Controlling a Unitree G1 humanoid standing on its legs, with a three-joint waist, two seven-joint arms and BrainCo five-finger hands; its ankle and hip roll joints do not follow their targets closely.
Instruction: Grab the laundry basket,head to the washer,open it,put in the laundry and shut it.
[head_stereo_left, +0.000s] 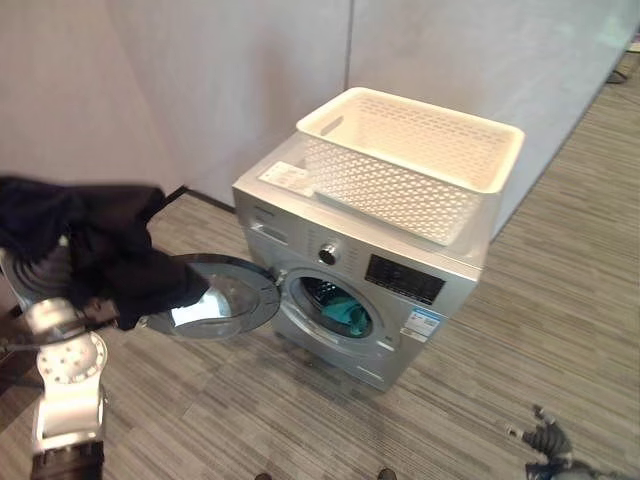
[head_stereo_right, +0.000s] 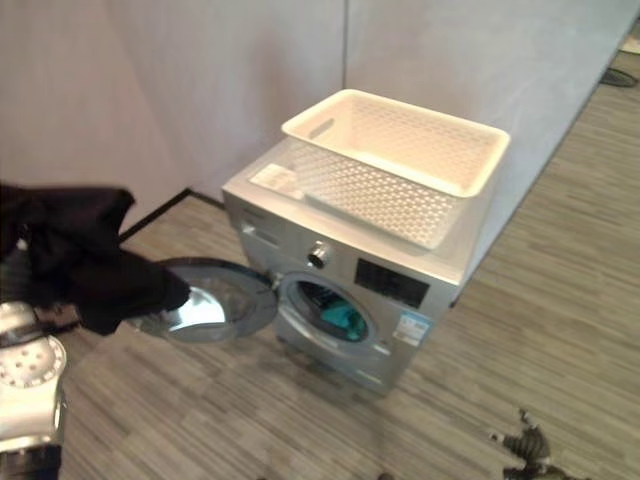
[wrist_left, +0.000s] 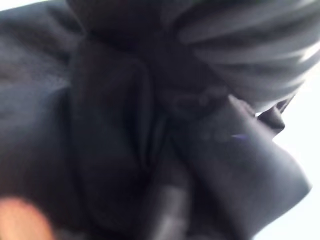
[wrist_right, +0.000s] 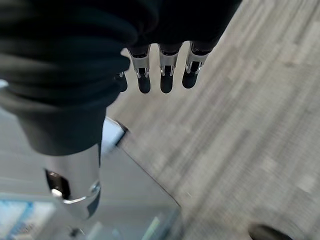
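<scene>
The silver washer (head_stereo_left: 400, 270) stands against the wall with its round door (head_stereo_left: 225, 295) swung open to the left. A teal garment (head_stereo_left: 345, 315) lies inside the drum. The white perforated laundry basket (head_stereo_left: 420, 150) rests on top of the washer. A dark garment (head_stereo_left: 110, 250) hangs bunched at the end of my left arm (head_stereo_left: 70, 370), left of the open door and about level with it. The cloth (wrist_left: 125, 150) covers my left hand, beside its ribbed cover (wrist_left: 250, 50). My right hand (head_stereo_left: 548, 440) hangs low at the right, its fingers (wrist_right: 165, 75) straight and holding nothing.
Grey partition walls (head_stereo_left: 200, 90) rise behind the washer. Striped wood-look floor (head_stereo_left: 560, 300) spreads in front of the washer and to its right. The open door juts out over the floor on the left.
</scene>
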